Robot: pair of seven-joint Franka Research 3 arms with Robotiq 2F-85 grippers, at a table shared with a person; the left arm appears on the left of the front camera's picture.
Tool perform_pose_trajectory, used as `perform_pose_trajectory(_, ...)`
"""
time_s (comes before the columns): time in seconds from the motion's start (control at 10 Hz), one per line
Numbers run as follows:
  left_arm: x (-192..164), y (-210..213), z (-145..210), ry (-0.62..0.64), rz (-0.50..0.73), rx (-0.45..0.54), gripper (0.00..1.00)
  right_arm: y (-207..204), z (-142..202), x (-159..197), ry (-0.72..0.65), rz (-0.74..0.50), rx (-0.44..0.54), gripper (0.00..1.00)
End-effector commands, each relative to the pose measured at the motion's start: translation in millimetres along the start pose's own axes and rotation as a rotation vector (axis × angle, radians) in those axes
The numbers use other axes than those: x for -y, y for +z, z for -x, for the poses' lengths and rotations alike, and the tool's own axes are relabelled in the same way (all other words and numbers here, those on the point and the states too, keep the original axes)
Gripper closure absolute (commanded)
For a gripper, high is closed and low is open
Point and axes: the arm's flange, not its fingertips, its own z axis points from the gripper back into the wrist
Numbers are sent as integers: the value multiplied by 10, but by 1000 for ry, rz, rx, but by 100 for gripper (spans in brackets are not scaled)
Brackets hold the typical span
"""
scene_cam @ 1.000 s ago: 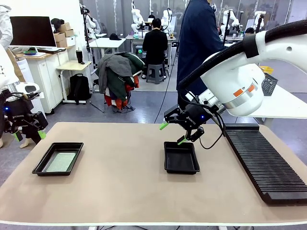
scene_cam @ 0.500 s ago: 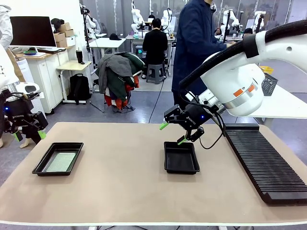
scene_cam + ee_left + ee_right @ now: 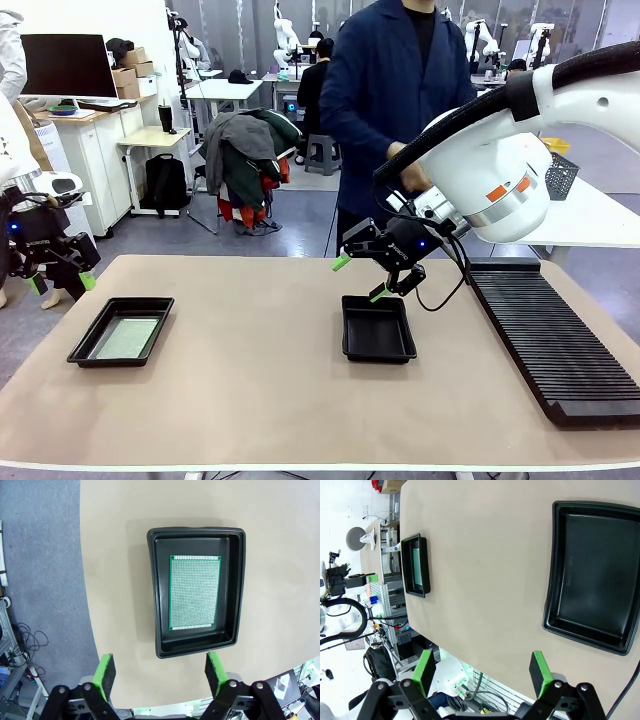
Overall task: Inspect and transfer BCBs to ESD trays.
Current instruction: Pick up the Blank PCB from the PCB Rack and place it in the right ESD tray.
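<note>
Person (image 3: pixel 400 100) stepped in at top centre; right gripper (image 3: pixel 360 278) and left gripper (image 3: pixel 62 283) both spread empty, BCB (image 3: pixel 127 338) in lower-left ESD tray (image 3: pixel 87 332), centre ESD tray (image 3: pixel 347 330) bare; a right-arm swing risks hitting the hand (image 3: pixel 413 178).

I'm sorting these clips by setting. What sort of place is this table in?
Probably an electronics or robotics lab workshop, not a home. A green circuit board lies in a black tray, a long black slotted rack lies nearby, and a monitor stands in the background.

right arm (image 3: pixel 490 160) — white, orange marks | right gripper (image 3: pixel 360 278) — black, green pads (image 3: pixel 342 263)
</note>
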Motion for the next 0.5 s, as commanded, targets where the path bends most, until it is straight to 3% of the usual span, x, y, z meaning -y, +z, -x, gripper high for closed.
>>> perform_pose_trajectory(0.0, -12, -16, -3, 3, -2, 4, 5, -19, -31, -29, -17, 25, 11, 0)
perform_pose_trajectory(0.4, -12, -16, -3, 3, -2, 4, 5, -19, -31, -29, -17, 25, 11, 0)
